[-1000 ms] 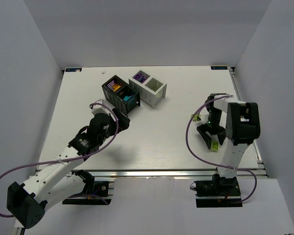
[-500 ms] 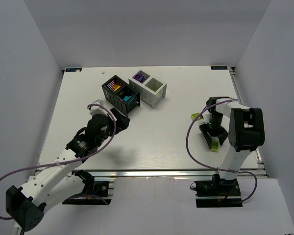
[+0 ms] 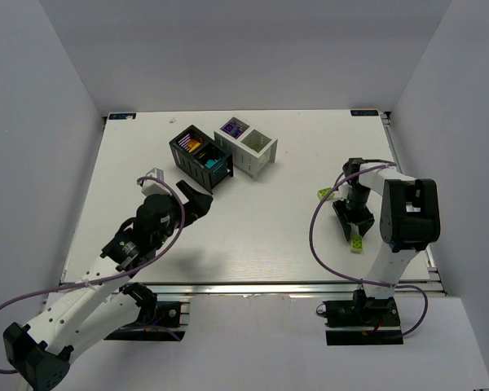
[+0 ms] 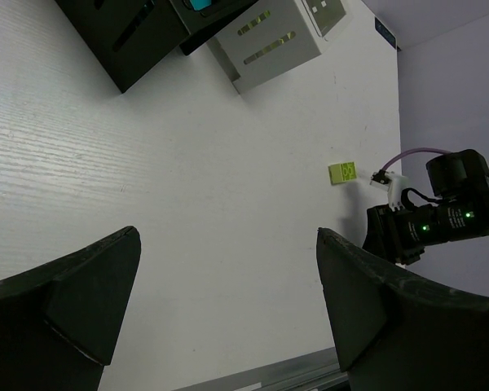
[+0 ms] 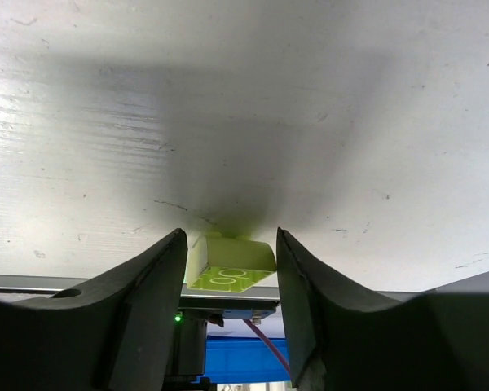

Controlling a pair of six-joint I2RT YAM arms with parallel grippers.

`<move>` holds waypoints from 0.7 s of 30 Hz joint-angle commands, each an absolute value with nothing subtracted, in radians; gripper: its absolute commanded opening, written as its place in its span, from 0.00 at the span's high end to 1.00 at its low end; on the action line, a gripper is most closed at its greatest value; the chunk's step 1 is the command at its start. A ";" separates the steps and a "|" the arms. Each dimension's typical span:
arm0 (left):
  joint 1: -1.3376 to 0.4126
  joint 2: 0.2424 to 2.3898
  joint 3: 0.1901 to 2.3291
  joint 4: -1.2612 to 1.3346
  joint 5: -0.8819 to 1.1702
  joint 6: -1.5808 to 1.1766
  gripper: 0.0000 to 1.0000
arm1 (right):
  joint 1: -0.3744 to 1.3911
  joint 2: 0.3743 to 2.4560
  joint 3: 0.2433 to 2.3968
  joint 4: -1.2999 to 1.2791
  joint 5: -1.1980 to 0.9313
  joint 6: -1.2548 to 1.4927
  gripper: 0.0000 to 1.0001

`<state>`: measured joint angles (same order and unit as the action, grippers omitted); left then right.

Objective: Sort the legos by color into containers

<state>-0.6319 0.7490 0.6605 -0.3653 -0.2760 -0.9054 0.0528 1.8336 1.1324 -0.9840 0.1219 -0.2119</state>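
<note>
A lime green lego (image 3: 355, 243) lies on the table near the right front edge. My right gripper (image 3: 350, 231) points down at it. In the right wrist view the lego (image 5: 228, 259) sits between my fingertips (image 5: 167, 269) with thin gaps on both sides; the gripper (image 5: 231, 241) is narrowly open. A second lime lego (image 3: 325, 194) lies just left of that arm and also shows in the left wrist view (image 4: 342, 173). My left gripper (image 3: 197, 200) (image 4: 228, 244) is wide open and empty, near side of the black container (image 3: 187, 160). The white container (image 3: 243, 156) stands beside it.
The black container holds orange and teal pieces; the white one holds purple in its left compartment. Both stand at the table's back centre. The right arm's purple cable (image 3: 316, 228) loops over the table. The table's front rail (image 3: 253, 287) runs close to the nearer lime lego.
The right gripper's jaws have narrowed from wide open to close about the lime lego. The left gripper has barely moved and is still near the black container.
</note>
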 commanded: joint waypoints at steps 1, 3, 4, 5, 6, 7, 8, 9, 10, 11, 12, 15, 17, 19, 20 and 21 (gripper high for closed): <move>-0.627 0.730 0.646 -0.371 -0.276 -0.917 0.02 | 0.048 1.816 1.140 -0.989 0.097 -0.195 0.47; -0.629 0.733 0.647 -0.367 -0.275 -0.919 0.02 | 0.046 1.804 1.118 -0.989 0.087 -0.192 0.50; -0.629 0.736 0.647 -0.362 -0.273 -0.919 0.02 | 0.045 1.793 1.109 -0.988 0.086 -0.193 0.50; -0.627 0.739 0.650 -0.361 -0.270 -0.919 0.02 | 0.044 1.787 1.100 -0.985 0.089 -0.192 0.50; -0.629 0.742 0.652 -0.357 -0.265 -0.917 0.02 | 0.044 1.778 1.083 -0.985 0.089 -0.195 0.51; -0.629 0.752 0.653 -0.351 -0.262 -0.917 0.02 | 0.043 1.772 1.074 -0.980 0.094 -0.195 0.50; -0.629 0.755 0.653 -0.350 -0.259 -0.917 0.02 | 0.040 1.767 1.068 -0.977 0.097 -0.196 0.50; -0.629 0.759 0.657 -0.347 -0.258 -0.917 0.02 | 0.040 1.763 1.060 -0.974 0.098 -0.199 0.50; -0.629 0.764 0.657 -0.342 -0.252 -0.917 0.02 | 0.038 1.761 1.048 -0.971 0.100 -0.199 0.50; -0.627 0.764 0.657 -0.342 -0.250 -0.917 0.02 | 0.035 1.758 1.043 -0.968 0.103 -0.199 0.49; -0.627 0.765 0.657 -0.341 -0.249 -0.919 0.02 | 0.035 1.755 1.039 -0.965 0.103 -0.199 0.49; -0.627 0.759 0.655 -0.342 -0.250 -0.922 0.02 | 0.037 1.749 1.028 -0.956 0.098 -0.199 0.52; -0.629 0.753 0.652 -0.344 -0.252 -0.923 0.02 | 0.037 1.750 1.031 -0.953 0.095 -0.202 0.61; -0.629 0.753 0.650 -0.342 -0.252 -0.925 0.02 | 0.037 1.746 1.040 -0.956 0.084 -0.207 0.70; -0.629 0.752 0.650 -0.342 -0.252 -0.925 0.02 | 0.037 1.744 1.054 -0.962 0.080 -0.215 0.79; -0.629 0.753 0.650 -0.341 -0.252 -0.923 0.02 | 0.037 1.740 1.063 -0.965 0.062 -0.222 0.85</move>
<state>-0.6315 0.7685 0.6586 -0.3580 -0.2607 -0.9188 0.0402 1.7794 1.0325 -0.9611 0.0956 -0.2134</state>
